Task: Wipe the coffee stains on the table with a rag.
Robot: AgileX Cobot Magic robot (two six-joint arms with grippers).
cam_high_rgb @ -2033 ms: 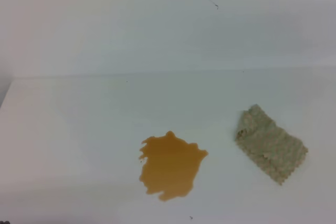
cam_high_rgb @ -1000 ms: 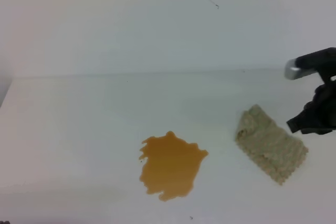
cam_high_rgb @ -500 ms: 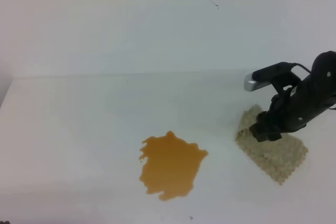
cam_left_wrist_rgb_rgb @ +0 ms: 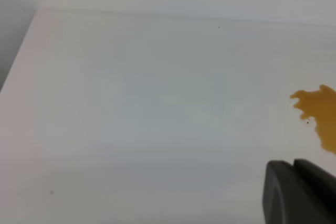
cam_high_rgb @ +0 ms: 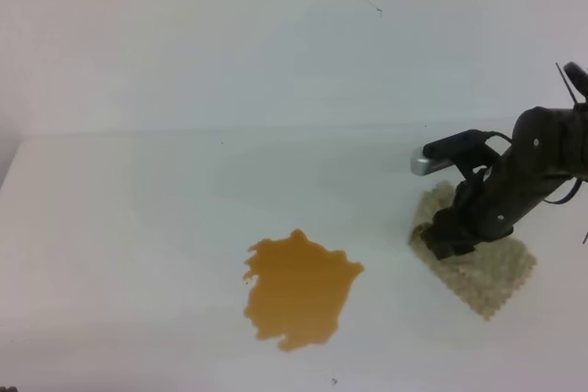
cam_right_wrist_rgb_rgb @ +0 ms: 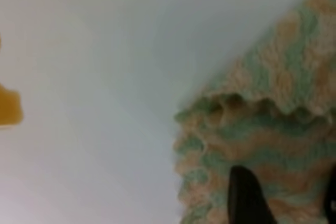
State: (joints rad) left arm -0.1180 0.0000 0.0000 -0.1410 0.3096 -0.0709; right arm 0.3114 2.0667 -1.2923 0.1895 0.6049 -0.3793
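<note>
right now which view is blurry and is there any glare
Right wrist view: a little soft, but the rag's stripes and the dark fingertips can be made out. Exterior high view: fairly sharp, even light, no glare on the table. Left wrist view: mildly soft, no glare.

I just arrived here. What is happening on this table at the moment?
The right gripper is down on the rag, at its left end, with a finger on the cloth; whether it has closed on it cannot be seen. The rag lies on the white table, to the right of the coffee stains and apart from them. The puddle is whole, so no wiping has begun. The left gripper shows only at the edge of its own camera, away from the spill.
</note>
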